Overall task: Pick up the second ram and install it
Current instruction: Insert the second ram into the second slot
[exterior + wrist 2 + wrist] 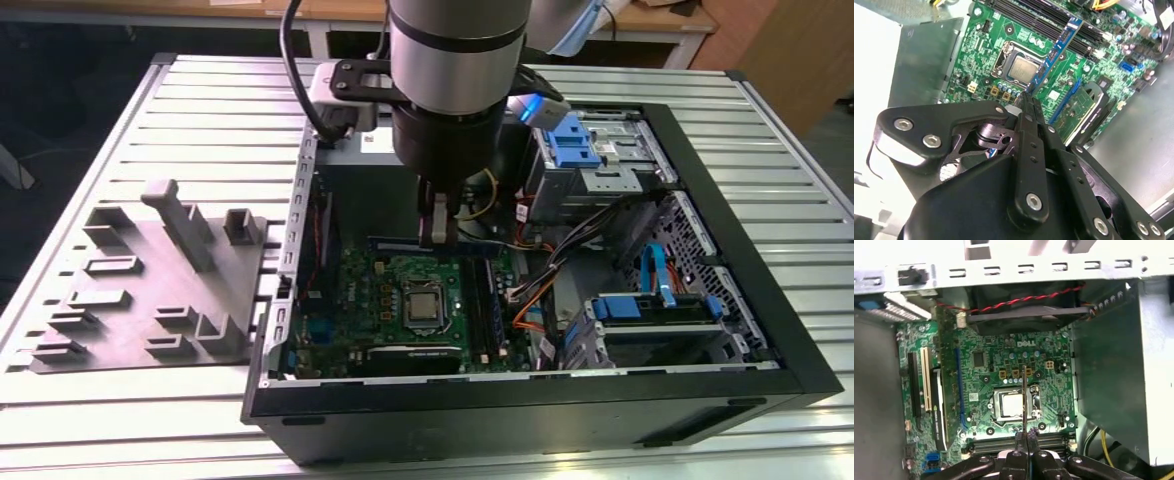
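Observation:
My gripper [434,238] hangs inside the open computer case, shut on the second ram [1056,50], a thin blue-green stick that juts out past the fingertips. In the first wrist view the second ram [1024,397] shows edge-on as a thin line over the silver CPU [1013,404]. It is held above the green motherboard [360,300], apart from it. The long black memory slots [1054,25] lie beside the CPU, seen in the first wrist view as slots [989,444] close to the gripper [1024,440]. In the second wrist view the gripper [1026,97] pinches the stick's middle.
The black case wall [747,260] rings the board. Drive cages with blue clips [587,140] and bundled cables [534,300] fill the exterior view's right side. A grey parts fixture [147,280] sits on the slatted table at the exterior view's left. A fan [1024,315] borders the board.

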{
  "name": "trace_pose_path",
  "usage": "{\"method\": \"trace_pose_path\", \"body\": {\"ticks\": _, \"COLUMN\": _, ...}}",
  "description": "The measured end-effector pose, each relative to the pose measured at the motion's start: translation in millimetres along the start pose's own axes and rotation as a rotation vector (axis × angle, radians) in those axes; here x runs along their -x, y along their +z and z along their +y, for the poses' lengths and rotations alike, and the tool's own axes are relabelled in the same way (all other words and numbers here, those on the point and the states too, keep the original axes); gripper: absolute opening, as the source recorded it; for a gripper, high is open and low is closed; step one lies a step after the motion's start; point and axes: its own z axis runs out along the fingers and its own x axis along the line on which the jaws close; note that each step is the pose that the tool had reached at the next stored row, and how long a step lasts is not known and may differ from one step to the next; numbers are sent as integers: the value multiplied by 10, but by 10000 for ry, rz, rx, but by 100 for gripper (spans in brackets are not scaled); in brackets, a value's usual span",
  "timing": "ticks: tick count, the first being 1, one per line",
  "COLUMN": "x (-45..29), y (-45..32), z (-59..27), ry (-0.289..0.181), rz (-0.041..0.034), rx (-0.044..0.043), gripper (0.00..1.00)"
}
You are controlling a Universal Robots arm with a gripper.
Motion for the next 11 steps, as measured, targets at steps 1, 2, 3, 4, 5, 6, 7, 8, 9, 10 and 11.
{"method": "trace_pose_path", "body": {"ticks": 1, "x": 0, "y": 3, "z": 0, "ry": 179, "rz": 0, "rx": -9, "gripper": 11}}
{"method": "trace_pose_path", "body": {"ticks": 2, "x": 0, "y": 5, "z": 0, "ry": 359, "rz": 1, "rx": -17, "gripper": 11}}
{"method": "trace_pose_path", "body": {"ticks": 3, "x": 0, "y": 8, "z": 0, "ry": 540, "rz": 1, "rx": -26, "gripper": 11}}
{"method": "trace_pose_path", "body": {"ticks": 4, "x": -1, "y": 11, "z": 0, "ry": 719, "rz": 1, "rx": -34, "gripper": 11}}
{"method": "trace_pose_path", "body": {"ticks": 5, "x": -1, "y": 14, "z": 0, "ry": 899, "rz": 2, "rx": -43, "gripper": 11}}
{"method": "trace_pose_path", "body": {"ticks": 6, "x": -1, "y": 17, "z": 0, "ry": 1094, "rz": 2, "rx": -52, "gripper": 11}}
{"method": "trace_pose_path", "body": {"ticks": 7, "x": -1, "y": 20, "z": 0, "ry": 1275, "rz": 3, "rx": -61, "gripper": 11}}
{"method": "trace_pose_path", "body": {"ticks": 8, "x": -1, "y": 22, "z": 0, "ry": 1453, "rz": 3, "rx": -69, "gripper": 11}}
{"method": "trace_pose_path", "body": {"ticks": 9, "x": -1, "y": 25, "z": 0, "ry": 1633, "rz": 4, "rx": -78, "gripper": 11}}
{"method": "trace_pose_path", "body": {"ticks": 10, "x": -1, "y": 28, "z": 0, "ry": 1819, "rz": 4, "rx": -87, "gripper": 11}}
{"method": "trace_pose_path", "body": {"ticks": 11, "x": -2, "y": 31, "z": 0, "ry": 1997, "rz": 4, "rx": -95, "gripper": 11}}
